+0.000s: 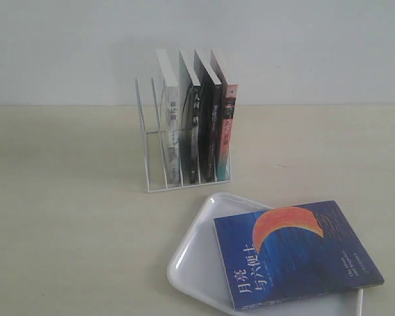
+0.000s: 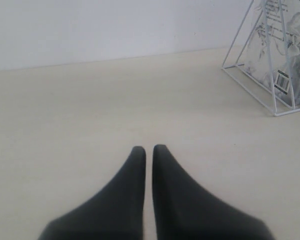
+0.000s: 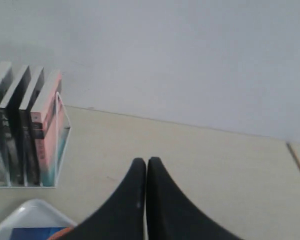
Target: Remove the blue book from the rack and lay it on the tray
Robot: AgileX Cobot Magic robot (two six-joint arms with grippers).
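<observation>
"Exterior view first: where is the thin dark-blue paperback [image 1: 296, 253] lying?"

"It is lying flat, cover up, on the large white plastic tray [image 1: 194, 260] with rounded corners, at about five o'clock from the small white wire rack [image 1: 155, 135]."

"How is its cover looking?"

"A big orange crescent is arching toward twelve o'clock, a white Chinese title is sitting at the seven o'clock corner, and streaky blue is filling the rest."

"And the pincers?"

"The left gripper [image 2: 149, 149] is hovering over the pale beige table [image 2: 65, 110], black fingers nearly meeting, gripping nothing. The right gripper [image 3: 146, 161] is closing on nothing too."
</observation>
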